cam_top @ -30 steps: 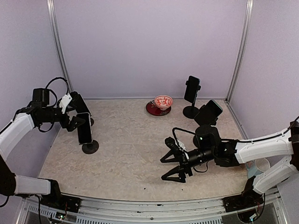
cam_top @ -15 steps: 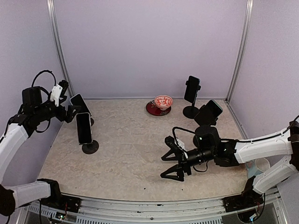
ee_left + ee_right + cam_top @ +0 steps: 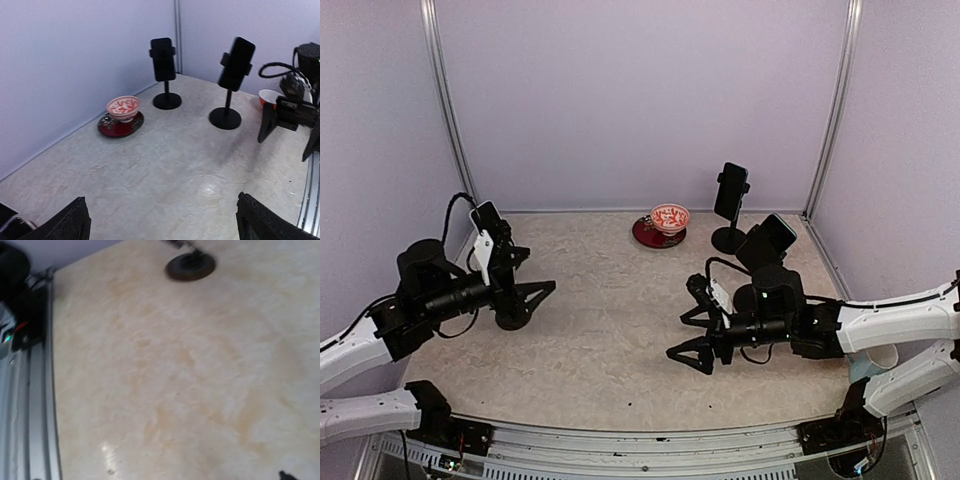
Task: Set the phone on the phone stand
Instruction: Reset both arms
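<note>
Open table centre (phone stands behind)

Four phone stands, two bowls, one saucer

Robot test cell in a lab, viewed from above and from cameras on the arms.

Plain pale lilac wall panels enclose a beige marbled tabletop on three sides, with bare metal posts at the back corners. A metal rail with exposed wiring runs along the near edge, where a white-and-black left arm and right arm are mounted. Phone stands and two small bowls stand on the tabletop.
</note>
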Controlling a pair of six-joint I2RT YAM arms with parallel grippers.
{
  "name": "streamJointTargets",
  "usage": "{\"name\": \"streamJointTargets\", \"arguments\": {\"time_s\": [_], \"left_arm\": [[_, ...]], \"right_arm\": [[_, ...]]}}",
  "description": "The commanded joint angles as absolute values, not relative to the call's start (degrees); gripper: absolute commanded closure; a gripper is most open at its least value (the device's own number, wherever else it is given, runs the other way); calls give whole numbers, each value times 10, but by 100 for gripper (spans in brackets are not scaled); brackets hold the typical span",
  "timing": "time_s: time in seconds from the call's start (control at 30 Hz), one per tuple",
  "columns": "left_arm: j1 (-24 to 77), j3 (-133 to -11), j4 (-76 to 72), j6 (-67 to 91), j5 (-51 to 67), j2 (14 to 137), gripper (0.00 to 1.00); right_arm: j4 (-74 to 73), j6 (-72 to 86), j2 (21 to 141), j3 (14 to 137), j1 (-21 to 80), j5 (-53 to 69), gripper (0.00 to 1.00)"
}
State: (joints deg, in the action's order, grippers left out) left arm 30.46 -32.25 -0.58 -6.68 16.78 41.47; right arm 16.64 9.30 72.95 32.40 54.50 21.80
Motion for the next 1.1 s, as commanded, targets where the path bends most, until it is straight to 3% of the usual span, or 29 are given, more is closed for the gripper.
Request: {"name": "streamJointTargets", "arguments": {"time_s": [0.0,0.1,0.3,0.7,0.97,1.07], "left_arm": [[462,-254,-164,-49,38,450,1],[566,-224,-237,-66,-35,521,1],[679,-171,-447,-54,-84,694,1],[736,-128,-960,-37,-52,1093,1],[738,-120,-974,-26,-67,1100,1],[738,-125,-873,-37,-71,1052,1]], "right_arm": [[206,130,689,281,540,134,0],[230,143,682,259,540,103,0],[335,158,684,188,541,83,0],[563,130,706,8,572,28,0],[522,83,797,75,624,15,0],[560,72,836,84,631,25,0]]}}
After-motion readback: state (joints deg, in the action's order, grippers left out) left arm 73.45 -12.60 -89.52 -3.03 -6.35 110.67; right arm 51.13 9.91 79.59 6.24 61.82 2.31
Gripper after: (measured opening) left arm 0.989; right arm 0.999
